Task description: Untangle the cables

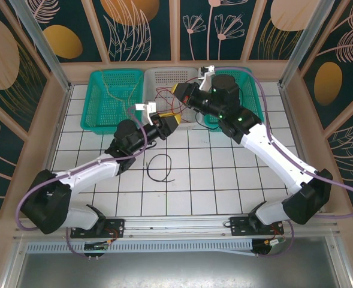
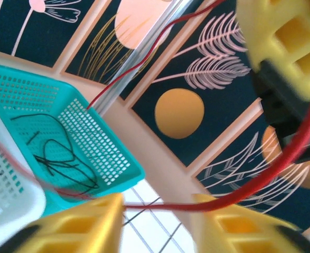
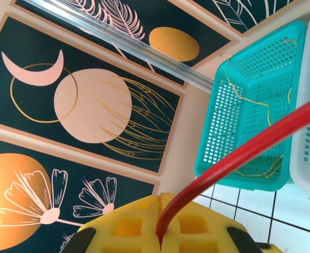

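Clamping the red cable [image 3: 239, 153] low in the frame, the right pincer [image 3: 160, 200] is clenched, while the left pincer [image 2: 157, 221] stands parted around it.

Dark teal wall panels [image 1: 140, 27] painted with pale leaves, flowers and orange discs, framed by peach-coloured strips [image 1: 175, 30], enclose a white tiled table [image 1: 224, 180] with dark grid lines, aluminium posts [image 1: 41, 45] rising at its back corners under even light.
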